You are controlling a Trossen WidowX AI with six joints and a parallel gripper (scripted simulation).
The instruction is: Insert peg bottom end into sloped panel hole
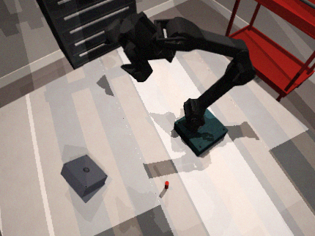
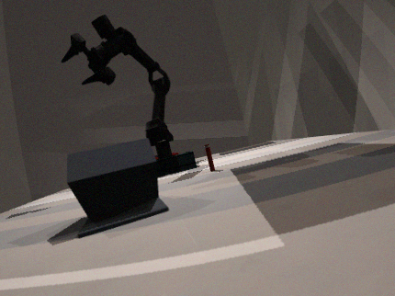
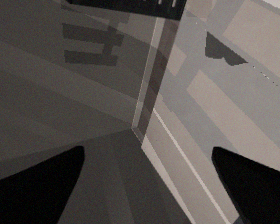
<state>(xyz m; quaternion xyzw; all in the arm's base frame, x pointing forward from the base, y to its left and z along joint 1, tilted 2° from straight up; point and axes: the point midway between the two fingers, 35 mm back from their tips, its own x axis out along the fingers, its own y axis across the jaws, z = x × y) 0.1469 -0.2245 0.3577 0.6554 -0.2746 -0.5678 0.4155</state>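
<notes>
The red peg (image 1: 167, 185) (image 2: 209, 158) stands upright on the table, apart from the gripper. The grey sloped block (image 1: 75, 174) (image 2: 115, 156) has one small round-looking hole (image 1: 86, 169) in its face in the top view; the hole does not show in the exterior view. The peg's exact cross-section is too small to tell. My gripper (image 2: 73, 73) (image 3: 148, 152) is open and empty, raised high above the table. Its fingers stand wide apart in the wrist view, with neither peg nor block visible between them. It is well away from the peg.
The arm's teal base (image 1: 214, 130) stands on the table, behind the peg in the top view. A black drawer cabinet (image 1: 84, 11) (image 3: 125, 6) and a red cart (image 1: 271, 57) stand beyond the table (image 1: 139, 211). Room walls are behind.
</notes>
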